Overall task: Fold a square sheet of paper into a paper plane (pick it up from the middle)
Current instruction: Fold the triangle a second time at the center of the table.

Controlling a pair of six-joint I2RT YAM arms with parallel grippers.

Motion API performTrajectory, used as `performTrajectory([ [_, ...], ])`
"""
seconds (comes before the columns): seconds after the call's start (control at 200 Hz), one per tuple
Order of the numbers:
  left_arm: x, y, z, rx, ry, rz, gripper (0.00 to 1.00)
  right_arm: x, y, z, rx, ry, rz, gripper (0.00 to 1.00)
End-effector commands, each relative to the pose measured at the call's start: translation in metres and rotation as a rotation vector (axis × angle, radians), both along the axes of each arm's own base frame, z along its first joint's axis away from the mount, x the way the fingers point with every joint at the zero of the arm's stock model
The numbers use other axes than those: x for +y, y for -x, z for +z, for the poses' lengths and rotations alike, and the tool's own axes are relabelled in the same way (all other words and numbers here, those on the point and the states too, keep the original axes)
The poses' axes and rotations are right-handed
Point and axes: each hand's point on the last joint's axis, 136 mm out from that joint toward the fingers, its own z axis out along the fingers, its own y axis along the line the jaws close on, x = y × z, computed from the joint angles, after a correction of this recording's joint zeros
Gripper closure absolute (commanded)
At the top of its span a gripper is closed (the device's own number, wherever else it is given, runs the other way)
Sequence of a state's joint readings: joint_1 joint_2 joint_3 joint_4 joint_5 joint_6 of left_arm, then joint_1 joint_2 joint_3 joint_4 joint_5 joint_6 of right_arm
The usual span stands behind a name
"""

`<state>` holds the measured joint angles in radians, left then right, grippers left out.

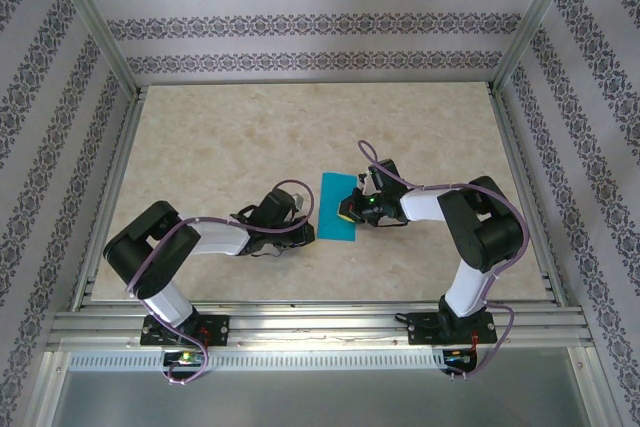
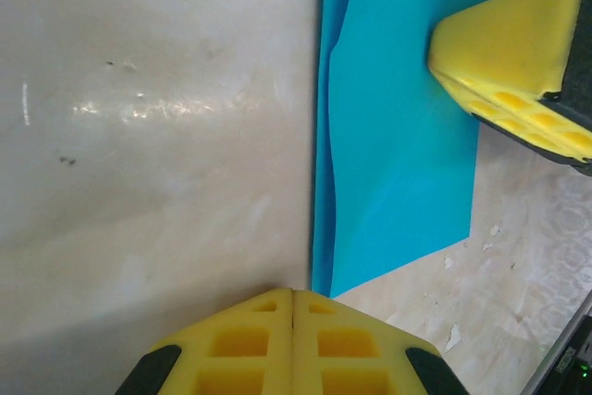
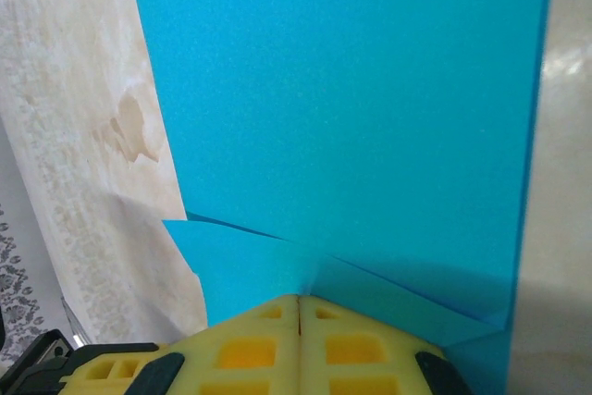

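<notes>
Now, left gripper: clenched on nothing, tip just beside the paper's folded left edge.
square sheet of paper: mid-tabletop, doubled over, layers slightly lifted.
right gripper: clenched, tip resting on the sheet's right side.
step: likely creasing the centre fold.
next: left tip should press firmly along the fold.

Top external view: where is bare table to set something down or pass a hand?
Free: the whole far half of the table, between the paper and the back wall. Crowded: the centre, where left pincer and right pincer meet at the paper, and the near left under the left arm.
</notes>
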<state>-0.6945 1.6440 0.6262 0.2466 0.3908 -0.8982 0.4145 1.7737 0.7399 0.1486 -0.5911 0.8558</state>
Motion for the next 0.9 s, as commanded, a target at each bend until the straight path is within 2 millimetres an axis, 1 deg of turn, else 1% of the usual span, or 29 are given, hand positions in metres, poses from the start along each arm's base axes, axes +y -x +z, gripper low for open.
performTrajectory([
  [0.0, -0.010, -0.006, 0.020, -0.032, 0.001, -0.037, 0.96, -0.032, 0.019, -0.037, 0.105, 0.166, -0.047, 1.00],
  [0.05, -0.016, -0.008, 0.025, -0.037, 0.021, -0.047, 0.97, -0.032, 0.020, -0.037, 0.106, 0.167, -0.049, 1.00],
  [0.2, -0.031, -0.014, 0.030, -0.030, 0.088, -0.047, 0.98, -0.032, 0.019, -0.036, 0.105, 0.164, -0.049, 1.00],
  [0.295, -0.035, -0.015, 0.020, -0.002, 0.087, -0.050, 0.98, -0.032, 0.019, -0.037, 0.105, 0.164, -0.050, 1.00],
  [0.41, -0.038, -0.009, 0.008, 0.037, 0.098, -0.064, 0.98, -0.031, 0.019, -0.037, 0.108, 0.161, -0.047, 1.00],
  [0.515, -0.031, 0.004, -0.008, 0.076, 0.059, -0.077, 0.98, -0.031, 0.019, -0.037, 0.107, 0.165, -0.047, 1.00],
  [0.585, -0.014, 0.011, -0.022, 0.097, -0.018, -0.042, 0.99, -0.032, 0.019, -0.038, 0.107, 0.168, -0.047, 1.00],
  [0.639, -0.002, 0.017, -0.028, 0.107, -0.057, -0.022, 0.99, -0.032, 0.019, -0.039, 0.109, 0.172, -0.046, 1.00],
  [0.714, 0.011, 0.023, -0.031, 0.114, -0.086, 0.007, 0.99, -0.032, 0.019, -0.040, 0.110, 0.173, -0.045, 1.00],
  [0.804, 0.019, 0.028, -0.031, 0.112, -0.101, 0.021, 0.99, -0.033, 0.020, -0.042, 0.114, 0.177, -0.044, 1.00],
  [0.894, 0.023, 0.031, -0.029, 0.108, -0.115, 0.015, 0.99, -0.034, 0.020, -0.043, 0.115, 0.180, -0.042, 1.00],
])
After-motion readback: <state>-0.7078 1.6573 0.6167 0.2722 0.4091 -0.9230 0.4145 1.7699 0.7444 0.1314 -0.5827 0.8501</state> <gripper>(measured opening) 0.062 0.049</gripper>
